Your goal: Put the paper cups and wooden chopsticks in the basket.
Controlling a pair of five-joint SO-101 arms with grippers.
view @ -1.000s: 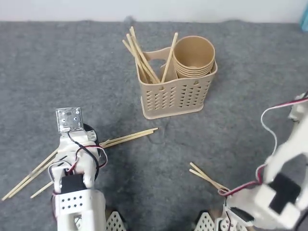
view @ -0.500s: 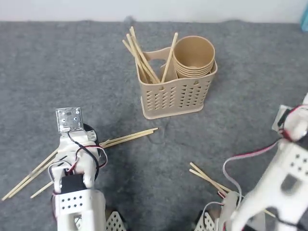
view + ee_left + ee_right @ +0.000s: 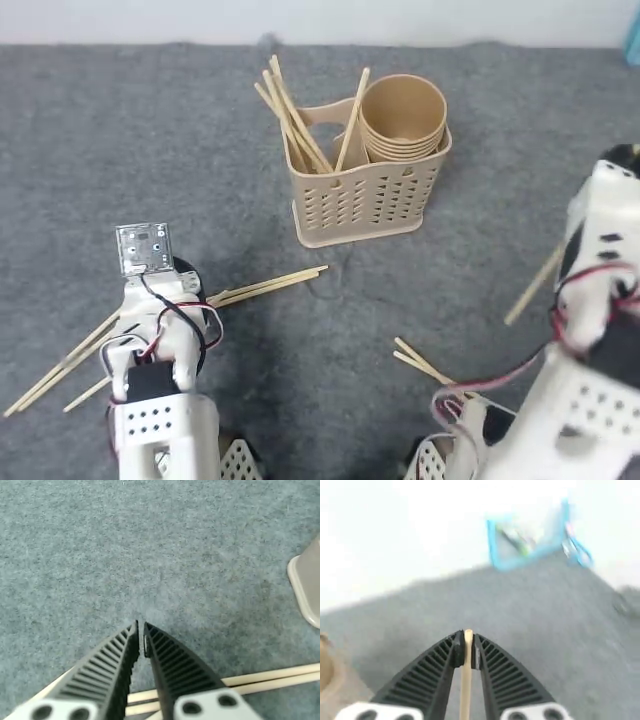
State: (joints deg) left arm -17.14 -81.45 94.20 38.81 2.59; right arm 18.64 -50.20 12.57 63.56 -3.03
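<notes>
Since a second ago, the right arm (image 3: 590, 330) has been swung up and outward, and a single chopstick (image 3: 533, 286) has been lifted off the counter (image 3: 150, 130) with it. The right tool (image 3: 466, 639) is closed on that chopstick, which is pinched near one end so that most of its length trails back below the jaws. The basket (image 3: 365, 205), already loaded with the stacked paper cups (image 3: 403, 115) and other chopsticks (image 3: 290, 110), stands well away from this tool, toward the other arm's side. The left tool (image 3: 140, 630) is held shut on nothing, just above a pair of loose chopsticks (image 3: 270, 677); it has not been shifted. A slip is judged the likeliest fault. Gripped so near its end, the stick could pivot or drop during the swing. Its free end could also be caught on the basket rim or on the sticks leaning there.
</notes>
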